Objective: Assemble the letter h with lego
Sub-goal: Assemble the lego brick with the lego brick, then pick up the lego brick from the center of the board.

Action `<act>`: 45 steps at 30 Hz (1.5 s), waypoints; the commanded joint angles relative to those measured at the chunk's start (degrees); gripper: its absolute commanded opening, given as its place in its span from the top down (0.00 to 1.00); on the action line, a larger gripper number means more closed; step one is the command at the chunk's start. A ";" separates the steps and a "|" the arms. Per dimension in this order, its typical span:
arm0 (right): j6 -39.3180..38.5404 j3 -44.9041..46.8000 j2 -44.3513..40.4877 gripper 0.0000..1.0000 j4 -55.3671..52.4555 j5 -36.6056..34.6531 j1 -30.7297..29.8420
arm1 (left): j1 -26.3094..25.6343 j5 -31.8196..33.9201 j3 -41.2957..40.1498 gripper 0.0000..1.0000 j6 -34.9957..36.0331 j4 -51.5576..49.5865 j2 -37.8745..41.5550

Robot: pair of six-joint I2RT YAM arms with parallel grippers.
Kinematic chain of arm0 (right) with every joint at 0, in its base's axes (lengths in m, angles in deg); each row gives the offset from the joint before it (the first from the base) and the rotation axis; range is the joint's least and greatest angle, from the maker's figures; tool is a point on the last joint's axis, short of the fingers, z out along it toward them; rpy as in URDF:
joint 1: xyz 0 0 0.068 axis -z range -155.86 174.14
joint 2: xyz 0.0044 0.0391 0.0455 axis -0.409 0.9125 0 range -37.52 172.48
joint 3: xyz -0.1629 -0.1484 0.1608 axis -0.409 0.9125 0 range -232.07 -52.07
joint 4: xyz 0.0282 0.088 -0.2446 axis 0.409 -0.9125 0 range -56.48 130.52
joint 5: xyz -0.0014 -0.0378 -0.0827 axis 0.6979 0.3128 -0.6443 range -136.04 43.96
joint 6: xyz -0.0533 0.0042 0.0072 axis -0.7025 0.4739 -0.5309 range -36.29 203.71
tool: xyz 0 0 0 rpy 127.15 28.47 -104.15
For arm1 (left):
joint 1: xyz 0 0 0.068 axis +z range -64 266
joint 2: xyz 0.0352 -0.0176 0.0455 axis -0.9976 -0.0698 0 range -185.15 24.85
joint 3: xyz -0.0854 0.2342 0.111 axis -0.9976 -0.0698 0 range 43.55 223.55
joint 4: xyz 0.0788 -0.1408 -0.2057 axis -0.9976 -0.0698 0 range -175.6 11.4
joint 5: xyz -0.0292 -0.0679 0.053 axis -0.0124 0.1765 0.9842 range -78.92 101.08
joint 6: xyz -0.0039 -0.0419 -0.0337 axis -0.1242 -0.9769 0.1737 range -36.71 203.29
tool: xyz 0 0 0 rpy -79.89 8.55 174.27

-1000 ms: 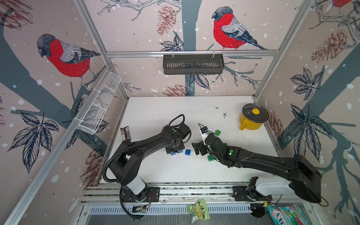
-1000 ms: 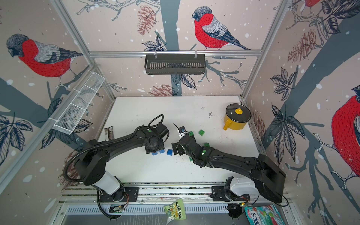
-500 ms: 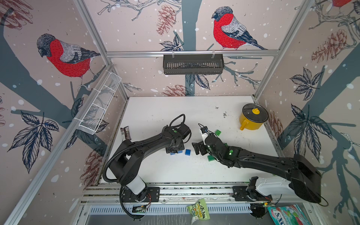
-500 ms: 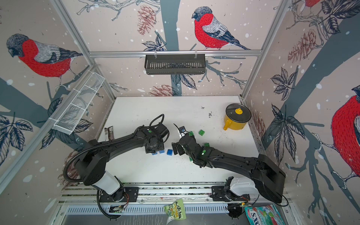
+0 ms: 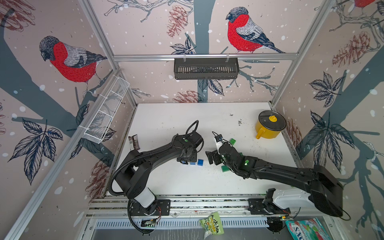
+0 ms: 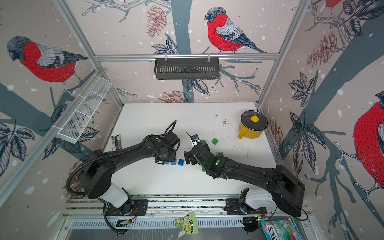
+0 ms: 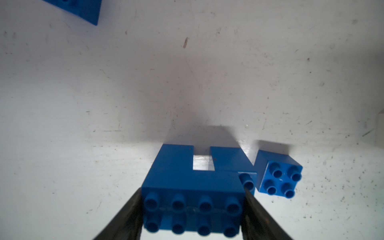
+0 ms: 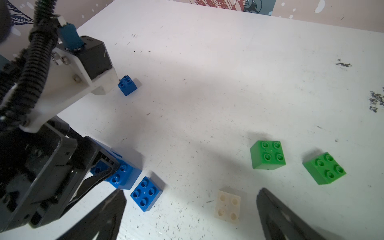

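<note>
My left gripper [image 7: 192, 212] is shut on the two ends of a long blue lego brick, part of a blue lego assembly [image 7: 193, 180] with two legs and a gap between them. The assembly rests low on the white table. A loose blue cube [image 7: 278, 172] sits right beside it, also visible as the blue cube [image 5: 200, 162] in a top view. My right gripper [image 8: 191, 207] hangs open well over the table, with a white brick [image 8: 228, 204] and the blue cube [image 8: 146, 193] lying between its fingers. Two green cubes [image 8: 268, 154] [image 8: 324, 168] lie beyond it.
A yellow pot [image 5: 270, 126] with a dark lid stands at the back right. Another blue cube [image 8: 127, 85] lies behind the left arm. A dark snack bar [image 5: 134, 142] lies by the left wall. The two grippers [image 6: 166, 161] [image 6: 190, 159] are close together mid-table.
</note>
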 commanded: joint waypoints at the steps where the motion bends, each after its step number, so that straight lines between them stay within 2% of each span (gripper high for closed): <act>1: 0.53 0.19 0.03 0.01 0.91 -0.81 0.10 | 0.11 -0.11 -0.62 0.28 1.04 -1.36 0.27; 15: 0.45 0.20 -0.12 0.00 0.99 -0.42 0.06 | 1.37 1.19 4.26 0.15 1.22 -4.32 0.96; 19: 0.45 0.27 -0.41 0.00 0.91 -0.55 0.05 | 3.77 1.69 6.14 0.10 2.82 -3.96 2.13; 22: 0.36 0.33 -0.54 0.00 0.91 -0.60 0.12 | 6.87 1.53 6.24 0.02 4.67 -1.44 3.71; 28: 0.44 1.02 -1.30 0.01 2.07 -0.42 -0.05 | 13.96 1.03 5.40 0.02 10.36 4.58 3.66; 35: 0.54 1.43 -1.10 0.00 2.66 -0.34 0.21 | 19.66 6.46 1.19 0.02 16.83 11.02 2.04; 37: 0.49 1.34 -0.75 0.01 2.75 -0.15 0.27 | 20.85 3.51 1.45 0.02 17.83 12.27 1.32; 42: 0.72 1.12 -0.14 0.01 2.51 -0.26 0.21 | 22.12 5.40 3.89 0.03 20.80 12.41 -3.96; 45: 0.86 0.83 0.00 0.00 1.97 -0.85 0.22 | 24.78 0.22 5.00 0.10 21.99 12.56 -7.53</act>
